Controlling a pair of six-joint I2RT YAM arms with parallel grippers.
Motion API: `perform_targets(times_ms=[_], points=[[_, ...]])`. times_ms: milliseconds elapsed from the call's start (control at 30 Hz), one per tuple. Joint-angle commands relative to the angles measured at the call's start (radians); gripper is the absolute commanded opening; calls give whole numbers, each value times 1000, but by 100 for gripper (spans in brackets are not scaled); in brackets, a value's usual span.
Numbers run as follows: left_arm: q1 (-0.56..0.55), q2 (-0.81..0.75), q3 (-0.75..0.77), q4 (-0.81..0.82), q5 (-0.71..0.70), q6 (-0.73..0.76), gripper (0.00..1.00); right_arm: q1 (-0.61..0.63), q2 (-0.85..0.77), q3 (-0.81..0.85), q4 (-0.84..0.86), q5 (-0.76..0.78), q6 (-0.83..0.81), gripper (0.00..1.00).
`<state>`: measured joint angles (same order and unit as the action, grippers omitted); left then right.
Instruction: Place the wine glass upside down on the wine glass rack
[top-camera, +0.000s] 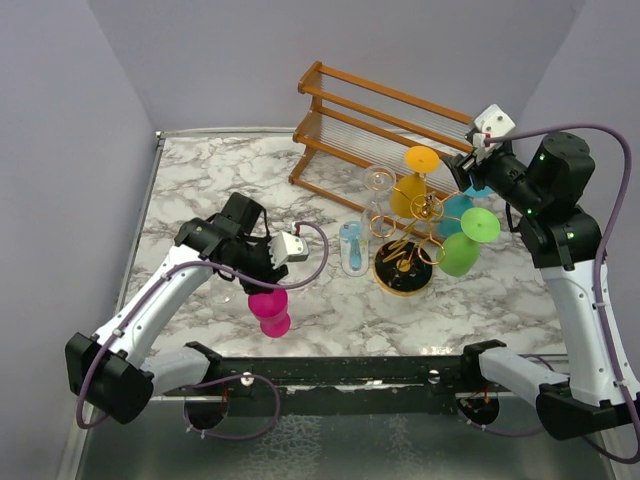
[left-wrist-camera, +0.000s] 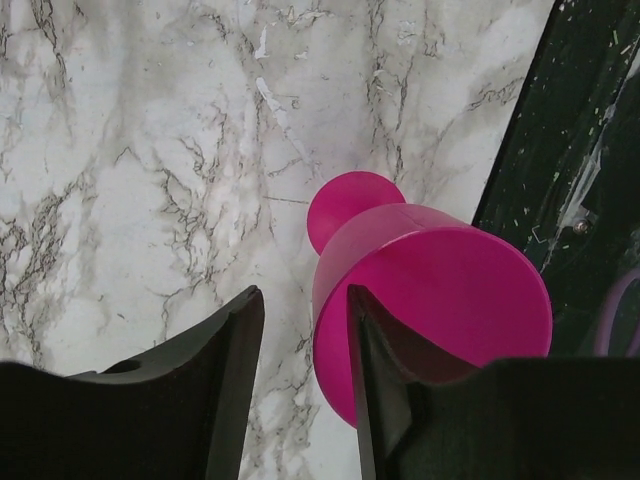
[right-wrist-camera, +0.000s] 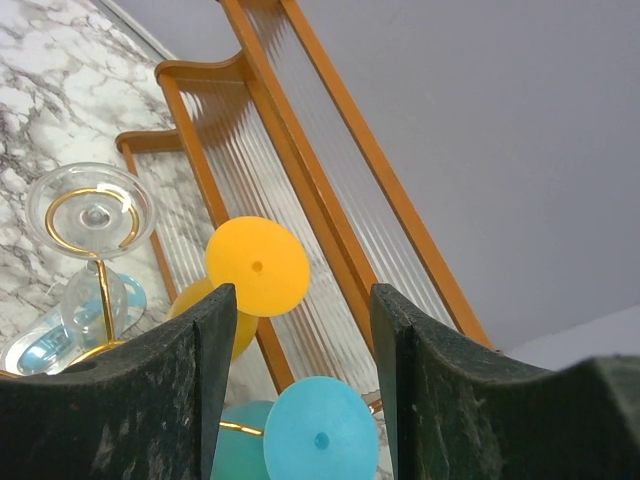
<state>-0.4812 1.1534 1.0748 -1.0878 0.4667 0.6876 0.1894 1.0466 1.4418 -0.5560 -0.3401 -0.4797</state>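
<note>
Top view: pink wine glass (top-camera: 268, 308) is low on the marble table (top-camera: 200, 180) near the front edge, left of centre, well apart from the gold wire rack (top-camera: 404, 280).
Rack status: stands right of centre. An orange glass (top-camera: 415, 190), blue glass (top-camera: 458, 208), green glass (top-camera: 467, 240) and clear glass (top-camera: 378, 182) seem to hang on its loops, feet up.
Done so far: nothing for the pink wine glass as far as the pics show. It's not raised to the rack and not hung.
Left to do: prob. get a firm hold, lift, carry right to the rack, turn bowl-down, hook on a free loop, let go. Judged early stage.
Glass pose: in the left wrist view the bowl (left-wrist-camera: 430, 300) faces the cam, w/ the foot beyond it. Upright.
Grip, left side: left pincer (top-camera: 262, 283) (left-wrist-camera: 305, 295) hangs right over the glass, jaws partly apart. The bowl's edge shows in the gap. One finger (left-wrist-camera: 385, 400) overlaps the bowl, the other has bare marble btwn it and the glass. No squeeze visible, so not gripping. Whether the one finger touches the bowl can't be told.
Grip, right side: right pincer (top-camera: 470, 170) (right-wrist-camera: 302, 290) is up by the rack's far side, just beside the blue glass. Jaws are apart w/ nothing btwn them, so it holds nothing.
Right wrist view: looks past the orange and blue feet to a wooden shelf (right-wrist-camera: 300, 170).
</note>
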Motion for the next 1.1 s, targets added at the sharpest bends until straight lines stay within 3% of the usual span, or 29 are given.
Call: perform_targets(times_ms=[0,233,467,767,1067], points=[[-24,10,8,9,-20,-4,36,-4,-14,-10,29,-22,-1,56],[-64,42,47,19,-31,-29,0,-4,-13,0,29,-12,-9,56],[-75,60,187,1,-102,-13,0,-4,26,55,22,3,-19,56],[-113,143,514,42,-307,-17,0,-4,178,246,0,-61,17,56],[-115,281,804,241,-723,-143,0,-5,386,458,31,-53,149,52]])
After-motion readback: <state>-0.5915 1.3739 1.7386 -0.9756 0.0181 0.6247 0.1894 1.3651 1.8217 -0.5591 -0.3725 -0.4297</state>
